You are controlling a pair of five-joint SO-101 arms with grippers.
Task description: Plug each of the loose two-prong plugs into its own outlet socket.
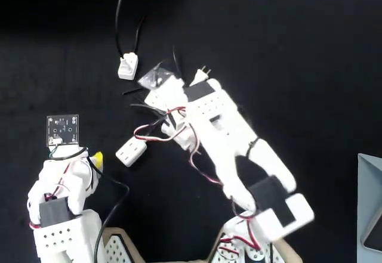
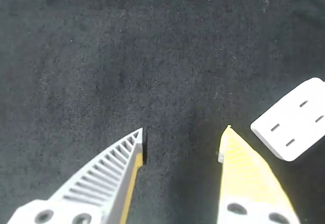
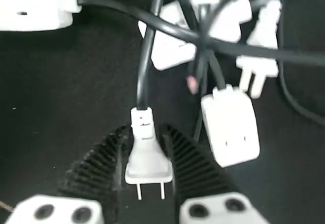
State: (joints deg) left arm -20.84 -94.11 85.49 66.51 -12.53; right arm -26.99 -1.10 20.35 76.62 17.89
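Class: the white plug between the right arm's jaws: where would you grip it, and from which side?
Probably the body of the plug behind its wide flange, jaws on either side, coming from the prong end so the cord trails away. The right gripper sits this way, prongs clear.

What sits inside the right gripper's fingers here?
A white two-prong plug, clamped in the right gripper between its black fingers, prongs pointing toward the wrist, black cord leading away. The fingers cover the plug's sides.
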